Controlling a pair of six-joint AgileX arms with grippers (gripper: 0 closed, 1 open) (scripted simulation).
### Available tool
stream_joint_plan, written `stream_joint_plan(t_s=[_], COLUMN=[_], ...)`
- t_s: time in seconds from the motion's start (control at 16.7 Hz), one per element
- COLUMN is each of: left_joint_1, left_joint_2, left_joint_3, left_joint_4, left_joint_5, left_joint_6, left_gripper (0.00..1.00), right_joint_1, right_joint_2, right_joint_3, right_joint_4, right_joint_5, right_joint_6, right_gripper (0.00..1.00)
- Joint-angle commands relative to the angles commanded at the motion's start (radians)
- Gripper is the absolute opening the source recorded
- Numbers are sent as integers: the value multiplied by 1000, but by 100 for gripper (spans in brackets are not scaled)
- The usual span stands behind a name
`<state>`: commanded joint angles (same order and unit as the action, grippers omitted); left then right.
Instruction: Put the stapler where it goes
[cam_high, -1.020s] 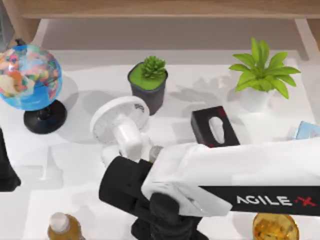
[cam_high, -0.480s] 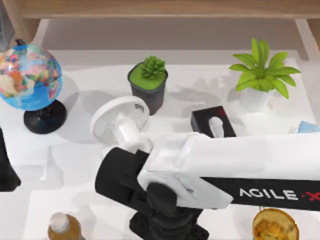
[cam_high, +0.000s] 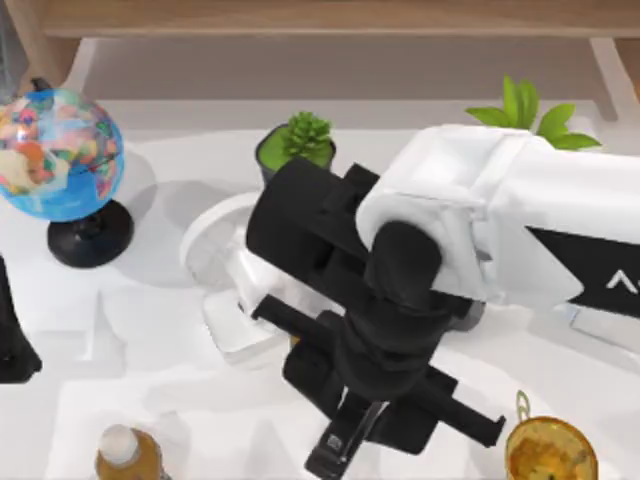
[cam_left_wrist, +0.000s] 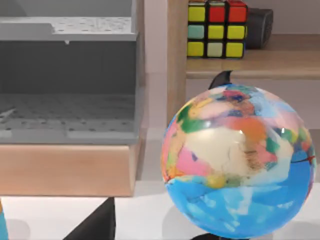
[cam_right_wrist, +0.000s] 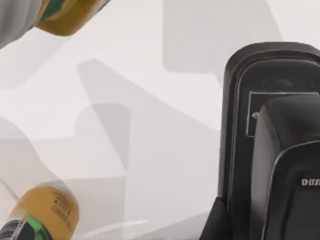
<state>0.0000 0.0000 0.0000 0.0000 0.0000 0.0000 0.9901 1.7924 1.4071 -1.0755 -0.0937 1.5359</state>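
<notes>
My right hand (cam_high: 340, 455) hangs over the near middle of the desk (cam_high: 130, 330), gripping the stapler (cam_right_wrist: 270, 145). By my judgement, the carrying step is in hand. Next it must travel toward the far wooden shelf (cam_high: 320, 18) and clear the fan (cam_high: 225, 245) and potted succulent (cam_high: 297, 140). The stapler looks black, round-ended, pale-edged, partly hidden. My left arm (cam_high: 12, 340) sits parked at the left edge.
</notes>
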Motion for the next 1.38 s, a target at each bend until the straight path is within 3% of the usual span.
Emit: stream_joint_plan(t_s=[0.18, 0.42, 0.9, 1.14, 1.38], left_joint_1=[0, 0, 0, 0, 0], left_joint_2=[0, 0, 0, 0, 0], left_joint_3=[0, 0, 0, 0, 0], left_joint_4=[0, 0, 0, 0, 0], left_joint_5=[0, 0, 0, 0, 0], left_joint_6=[0, 0, 0, 0, 0], left_gripper=[100, 100, 100, 100, 100], right_joint_1=[-183, -526, -1188, -1346, -1392], right_joint_2=[-54, -28, 272, 452, 604], right_joint_3=[99, 265, 569, 689, 778], right_joint_4=[-48, -63, -38, -45, -94], right_joint_5=[-32, -35, 6, 11, 11], right_joint_6=[-192, -507, -1200, -1503, -1736], right_gripper=[0, 0, 0, 0, 0])
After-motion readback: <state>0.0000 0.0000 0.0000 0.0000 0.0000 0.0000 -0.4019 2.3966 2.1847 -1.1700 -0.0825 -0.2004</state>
